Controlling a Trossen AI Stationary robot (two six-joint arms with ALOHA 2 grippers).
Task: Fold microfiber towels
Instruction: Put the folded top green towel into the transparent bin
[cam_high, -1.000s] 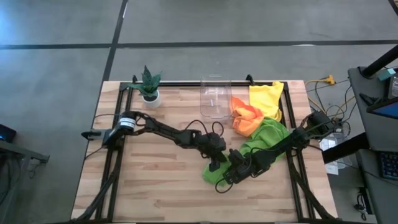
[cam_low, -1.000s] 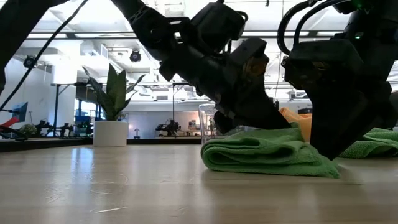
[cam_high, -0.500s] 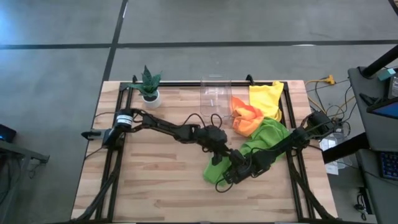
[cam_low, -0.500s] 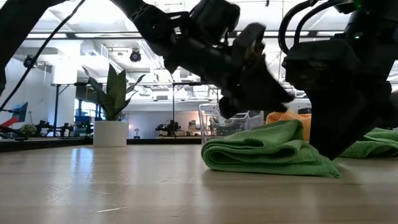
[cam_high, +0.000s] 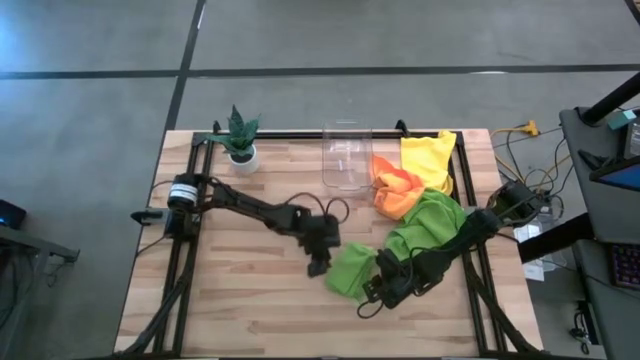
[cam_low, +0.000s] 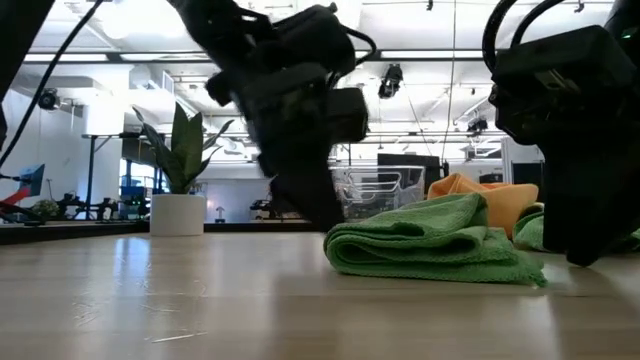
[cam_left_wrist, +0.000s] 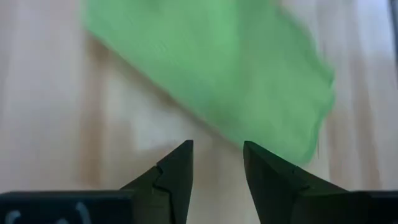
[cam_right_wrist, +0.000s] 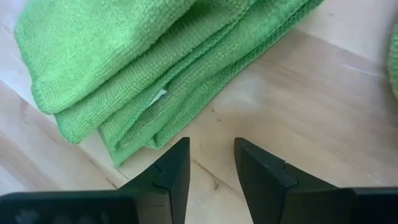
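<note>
A folded lime green towel (cam_high: 352, 272) lies flat on the wooden table (cam_high: 240, 310), several layers stacked (cam_right_wrist: 124, 68). My left gripper (cam_high: 318, 266) hovers open just left of it, fingers over bare wood (cam_left_wrist: 217, 144) with the towel (cam_left_wrist: 217, 62) ahead. My right gripper (cam_high: 374, 296) stands open at the towel's near right corner, over bare wood (cam_right_wrist: 211, 142). A second lime green towel (cam_high: 430, 222) lies crumpled to the right, under my right arm. An orange towel (cam_high: 395, 188) and a yellow towel (cam_high: 428, 158) are bunched at the far right.
A clear plastic bin (cam_high: 346, 155) stands at the far edge's middle, with a small potted plant (cam_high: 240, 135) to its left. The table's left half and its near strip are bare wood. Black frame rails run along both sides.
My left gripper has come off the folded green towel, tipped up and drawn back toward the table's left; it now stands clear of the cloth. My right gripper has shifted a little toward the near right. The towel stays folded where it was.
</note>
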